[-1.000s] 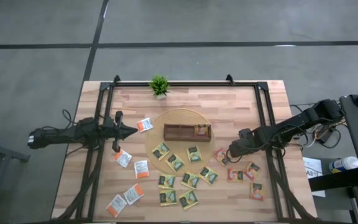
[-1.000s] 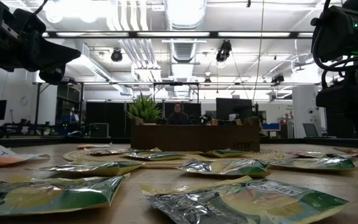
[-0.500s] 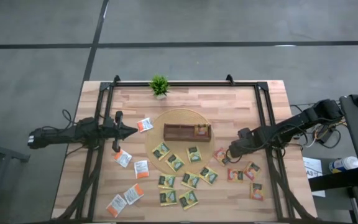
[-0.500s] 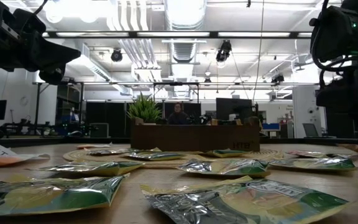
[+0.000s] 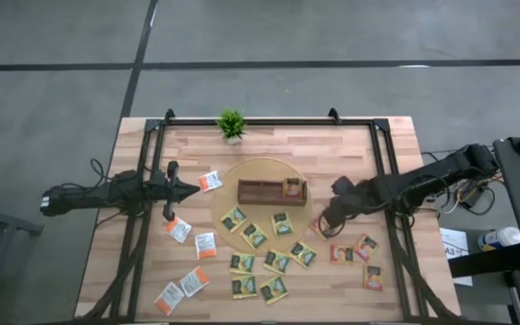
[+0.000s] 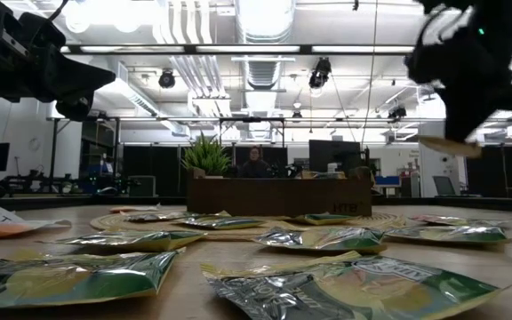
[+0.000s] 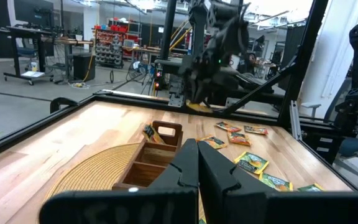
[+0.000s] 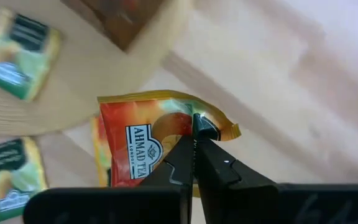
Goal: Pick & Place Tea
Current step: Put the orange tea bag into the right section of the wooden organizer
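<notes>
- The right gripper (image 8: 194, 144) has its fingers pinched tight on one edge of a red-pink flat square paper tea sachet (image 8: 143, 149), which hangs off the fingertips away from the wrist (brand print readable, one corner curled past the grip).
- In the low view that sachet (image 6: 450, 146) is clear of the wooden bench (image 5: 269, 144), held roughly flat under the right gripper (image 6: 469, 107), so I judge it already lifted rather than dragged.
- From above, the right gripper (image 5: 330, 215) sits just off the rim of the round woven straw mat (image 5: 258, 169). The brown rectangular wooden compartment tray (image 5: 271, 191) lies toward the left arm from it, near but not touching, its long axis running across the bench from one arm to the other.
- The coming carry therefore looks short and sideways, toward the tray's nearest end compartment, which seems to hold a sachet already, though the overhead view is too small to be sure.
- The right arm is plainly the nearer one. The left gripper (image 5: 184, 190) waits on the tray's far side with fingers (image 7: 213, 171) clenched on nothing, pointing along the tray.
- Farther off, loose dark green-and-yellow sachets (image 5: 264, 262) and white-and-orange sachets (image 5: 204, 245) lie scattered.
</notes>
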